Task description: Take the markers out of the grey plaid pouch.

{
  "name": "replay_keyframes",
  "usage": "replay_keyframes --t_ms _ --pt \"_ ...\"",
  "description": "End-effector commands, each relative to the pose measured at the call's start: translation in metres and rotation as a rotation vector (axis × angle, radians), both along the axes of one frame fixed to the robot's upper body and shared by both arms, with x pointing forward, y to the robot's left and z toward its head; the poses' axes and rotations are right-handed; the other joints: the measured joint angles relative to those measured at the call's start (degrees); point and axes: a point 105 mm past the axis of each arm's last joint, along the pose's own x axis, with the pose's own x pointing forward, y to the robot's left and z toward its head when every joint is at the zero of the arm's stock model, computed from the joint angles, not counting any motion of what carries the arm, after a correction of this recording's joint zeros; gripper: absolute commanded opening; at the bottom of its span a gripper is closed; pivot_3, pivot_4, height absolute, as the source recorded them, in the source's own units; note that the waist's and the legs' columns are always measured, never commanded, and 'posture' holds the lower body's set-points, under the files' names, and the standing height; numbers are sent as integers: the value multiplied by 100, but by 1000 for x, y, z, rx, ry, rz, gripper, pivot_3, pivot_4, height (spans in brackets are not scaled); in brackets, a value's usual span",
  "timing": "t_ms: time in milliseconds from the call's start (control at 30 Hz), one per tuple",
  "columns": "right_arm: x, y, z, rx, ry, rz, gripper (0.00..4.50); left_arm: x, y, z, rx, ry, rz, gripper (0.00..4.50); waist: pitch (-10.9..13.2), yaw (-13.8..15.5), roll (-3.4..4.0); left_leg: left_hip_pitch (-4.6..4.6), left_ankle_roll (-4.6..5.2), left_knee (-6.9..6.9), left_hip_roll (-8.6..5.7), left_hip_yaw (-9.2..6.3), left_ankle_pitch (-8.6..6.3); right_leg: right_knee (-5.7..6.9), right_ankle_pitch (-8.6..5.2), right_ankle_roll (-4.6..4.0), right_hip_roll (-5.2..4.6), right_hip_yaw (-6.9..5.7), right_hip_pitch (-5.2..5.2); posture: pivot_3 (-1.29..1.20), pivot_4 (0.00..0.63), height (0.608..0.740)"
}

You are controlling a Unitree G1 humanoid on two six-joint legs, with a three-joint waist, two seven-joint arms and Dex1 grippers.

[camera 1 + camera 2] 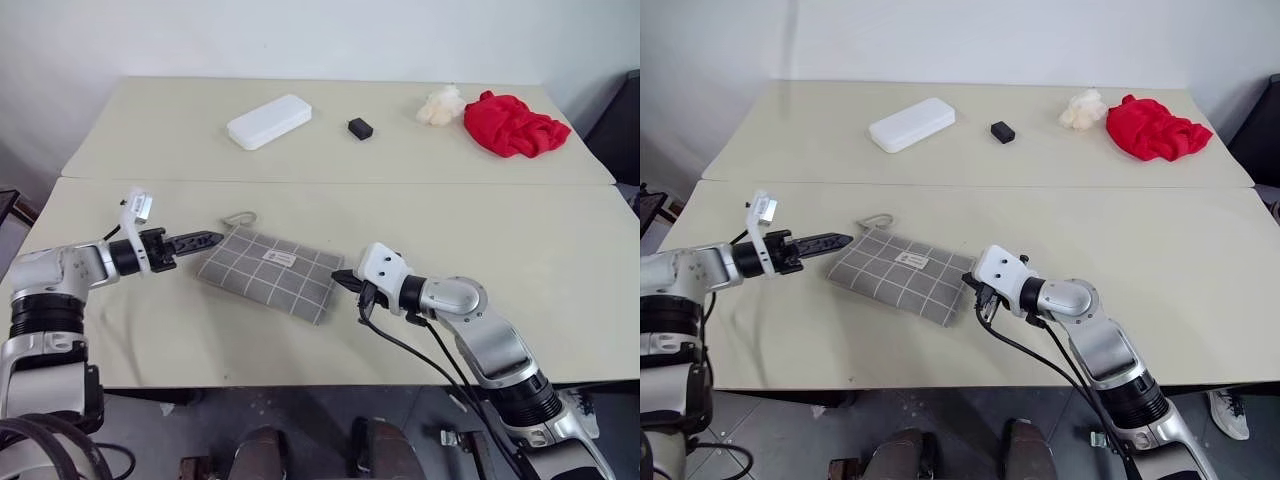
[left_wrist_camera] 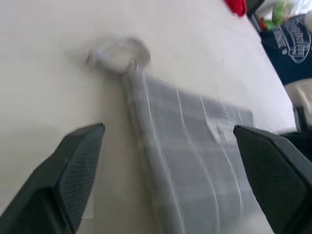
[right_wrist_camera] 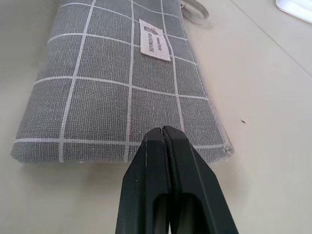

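The table (image 1: 560,260), a pale cream surface of two abutting tops with a seam running across the upper-middle of the head view, carries every item.

The grey plaid pouch (image 1: 272,273) lies flat at centre frame, slightly skewed, its zip closed; the markers are not visible. It is woven grey fabric with white grid lines, a small white label (image 3: 155,39) stitched on its face, and a pale loop pull (image 1: 238,218) at its upper-left corner.

The left gripper (image 1: 203,241) sits at middle left, just beside the pouch's left short edge and pointing at it. The left wrist view shows its black fingers (image 2: 73,165) spread wide, one on either side of that edge, apart from the fabric.

The right gripper (image 3: 163,134) sits just right of centre at the pouch's right short edge, fingers pressed together, pinching nothing. Whether the tip touches the fabric cannot be determined.

Nothing lies between either gripper and the pouch.

Along the upper part of the frame, well apart from the pouch: a crumpled red cloth (image 1: 512,124) at upper right, a smooth white rounded plastic case (image 1: 269,121) left of centre, a lumpy cream object (image 1: 440,106) beside the cloth, and a small black block (image 1: 360,128).
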Motion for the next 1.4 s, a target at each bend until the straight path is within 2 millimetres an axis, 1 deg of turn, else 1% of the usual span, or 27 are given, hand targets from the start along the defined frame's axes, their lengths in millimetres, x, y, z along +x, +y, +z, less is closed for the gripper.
replay_keyframes --t_ms 33,100,167,200,300,467,600,700,767,833,900,967,1000,1067,1167,1267,1400 --pt "-7 5 10 19 -30 25 35 17 -9 1 59 -52 21 4500 0 -6 0 0 0 0 0 0 0 -2 0 0 1 0 0 0 150 740" --pt "-8 4 9 18 -23 21 35 19 -20 -2 62 -38 -16 4500 0 -43 0 0 0 -1 0 1 0 -1 0 0 1 0 0 0 150 740" --pt "-8 1 9 18 -15 15 35 14 -35 -8 56 16 -100 4500 0 -73 0 0 0 -4 0 1 0 -2 0 0 1 0 -1 0 150 740" --pt "-8 0 9 18 -13 12 35 12 -38 -9 57 31 -122 4500 0 -94 0 0 -1 -4 0 0 0 -2 0 0 1 -2 0 0 150 740" --pt "-9 -8 12 19 -10 12 35 -7 -50 -18 73 134 -251 4500 0 -115 0 1 0 -4 -2 0 1 -2 0 1 0 -1 2 0 150 740" --pt "-15 -22 13 8 2 35 35 -29 -67 -12 10 178 -382 4500 0 -121 0 1 0 -4 -1 -2 1 -4 0 1 -1 -1 3 0 150 740" --pt "-11 -37 11 -24 17 3 35 -44 -76 -9 -1 197 -441 4500 0 -123 0 1 0 -4 0 -3 1 -3 0 1 -1 0 2 0 150 740" --pt "-8 -47 8 -55 29 -27 35 -52 -80 -8 -13 205 -451 4500 0 -120 0 1 0 -3 0 -3 1 -3 0 1 -1 1 2 0 150 740" --pt "-8 -50 6 -68 37 -36 35 -60 -83 -10 -19 212 -454 4500 0 -119 0 1 0 -3 0 -4 1 -4 0 1 -2 2 2 0 150 740" --pt "-8 -50 8 -57 25 -39 35 -66 -83 -13 -20 214 -436 4500 0 -118 0 1 1 -3 0 -4 1 -4 0 1 -2 3 2 0 150 740" --pt "-14 -48 13 -23 33 -3 35 -70 -82 -15 -33 213 -413 4500 0 -116 0 1 0 -3 2 -6 1 -3 0 1 -2 3 2 0 150 740" --pt "-35 -45 17 -11 90 107 35 -72 -78 -18 -47 219 -384 4500 0 -110 0 1 1 -2 1 -5 1 -4 0 1 -3 4 3 0 150 740" --pt "-42 -45 17 -12 115 140 35 -73 -77 -19 -51 220 -375 4500 0 -93 0 1 1 -2 1 -5 0 -4 0 1 -3 4 3 0 150 740" --pt "-50 -45 11 -27 185 143 35 -73 -77 -22 -51 220 -364 4500 0 -80 -1 2 1 -2 1 -8 0 -5 0 1 -3 4 5 0 150 740" --pt "-54 -47 -7 -88 268 105 35 -72 -81 -22 -54 217 -371 4500 0 -55 -1 6 2 6 1 -9 1 -4 0 1 -3 3 13 0 150 740" --pt "-39 -54 -24 -139 258 -7 35 -71 -85 -20 -57 208 -382 4500 0 -5 -1 7 2 9 1 -9 0 -3 0 1 -4 3 14 0 150 740" --pt "-25 -59 -31 -192 217 -65 35 -74 -87 -18 -62 215 -403 4500 -2 10 -4 8 2 10 1 -6 0 -3 0 1 -4 3 14 0 150 740"
